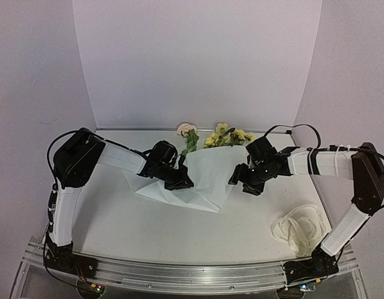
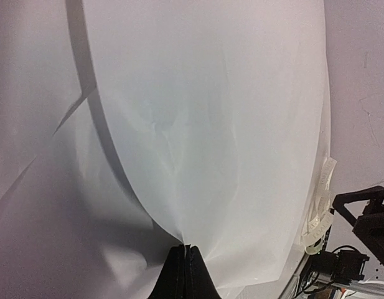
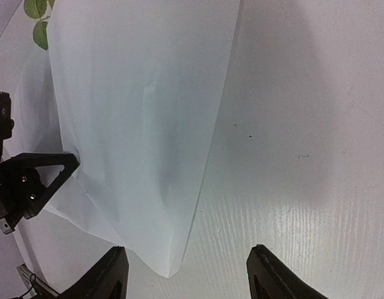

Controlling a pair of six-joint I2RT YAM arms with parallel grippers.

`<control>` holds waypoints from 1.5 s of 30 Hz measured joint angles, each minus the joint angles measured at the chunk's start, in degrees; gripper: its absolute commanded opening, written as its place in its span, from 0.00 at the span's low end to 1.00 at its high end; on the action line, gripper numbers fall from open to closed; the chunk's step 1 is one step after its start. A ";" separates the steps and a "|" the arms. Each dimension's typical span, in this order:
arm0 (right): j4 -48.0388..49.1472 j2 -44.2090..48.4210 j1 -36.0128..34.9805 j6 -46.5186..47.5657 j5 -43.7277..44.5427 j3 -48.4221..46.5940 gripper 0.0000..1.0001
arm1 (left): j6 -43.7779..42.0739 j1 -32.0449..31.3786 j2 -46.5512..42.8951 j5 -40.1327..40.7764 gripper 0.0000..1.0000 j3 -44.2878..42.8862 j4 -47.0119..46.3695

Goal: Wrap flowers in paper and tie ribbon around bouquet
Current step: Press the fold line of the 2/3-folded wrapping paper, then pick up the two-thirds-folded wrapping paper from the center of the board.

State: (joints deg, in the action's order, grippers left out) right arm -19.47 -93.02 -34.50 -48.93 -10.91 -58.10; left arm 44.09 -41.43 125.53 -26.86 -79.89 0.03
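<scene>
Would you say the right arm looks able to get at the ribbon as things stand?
Probably yes: the right gripper is open and empty at the edge of the paper, and the ribbon lies uncovered on the table near that arm's base, though the arm must fold back tightly.
</scene>
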 measured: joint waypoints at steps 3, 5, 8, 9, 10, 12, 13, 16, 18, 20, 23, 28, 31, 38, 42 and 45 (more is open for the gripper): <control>-0.12 -1.81 -1.69 0.22 0.33 -2.19 0.63 | 0.79 -0.02 -1.82 0.17 0.00 3.55 -0.96; -0.21 -3.05 -2.70 0.38 0.45 -3.34 0.61 | 1.03 -0.04 -2.76 0.35 0.00 5.05 -1.74; -0.35 -5.19 -4.20 0.47 0.63 -5.14 0.57 | 1.21 -0.04 -3.65 0.74 0.00 5.90 -2.70; -0.33 -5.73 -4.63 0.46 0.64 -5.51 0.55 | 1.21 -0.10 -3.98 1.05 0.00 6.08 -3.04; -0.35 -6.30 -5.05 0.42 0.64 -5.87 0.54 | 1.21 -0.13 -4.36 1.37 0.00 6.18 -3.25; -0.38 -7.43 -5.87 0.37 0.58 -6.57 0.51 | 1.20 -0.13 -5.12 1.88 0.00 6.23 -3.53; -0.38 -8.00 -6.24 0.28 0.52 -6.94 0.49 | 1.17 -0.13 -5.51 2.16 0.00 6.24 -3.70; -0.03 -10.30 -7.39 -0.20 0.06 -8.30 0.45 | 0.97 -0.13 -6.31 2.87 0.00 6.24 -3.76; 0.66 -11.67 -7.98 -0.76 -0.49 -8.67 0.43 | 0.87 -0.13 -6.43 3.07 0.00 6.25 -3.72; 1.71 -13.13 -8.39 -1.81 -0.96 -8.71 0.42 | 0.79 -0.13 -6.44 3.25 0.00 6.44 -3.68; 3.62 -14.69 -8.88 -3.24 -1.80 -8.15 0.42 | 0.57 -0.13 -6.44 3.69 0.00 6.96 -3.44; 6.50 -15.31 -9.85 -5.00 -2.28 -6.26 0.42 | -0.39 -0.13 -6.55 4.60 0.01 7.69 -2.52; 8.10 -15.39 -10.59 -5.87 -2.28 -4.80 0.42 | -0.79 -0.14 -6.66 4.92 0.07 7.85 -2.44; 12.50 -15.07 -11.41 -7.37 -2.24 -2.21 0.41 | -1.67 -0.13 -7.60 6.06 0.24 8.15 -1.04; 14.14 -14.64 -11.55 -7.68 -2.18 -1.04 0.41 | -1.79 -0.13 -11.13 7.29 0.28 9.58 0.59; 15.68 -14.19 -11.96 -7.72 -1.96 0.12 0.41 | -1.64 -0.13 -15.21 8.32 0.29 11.45 1.56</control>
State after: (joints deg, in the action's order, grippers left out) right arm -3.78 -107.21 -46.46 -56.65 -12.87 -57.98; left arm 42.45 -41.56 110.32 -18.53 -68.44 1.59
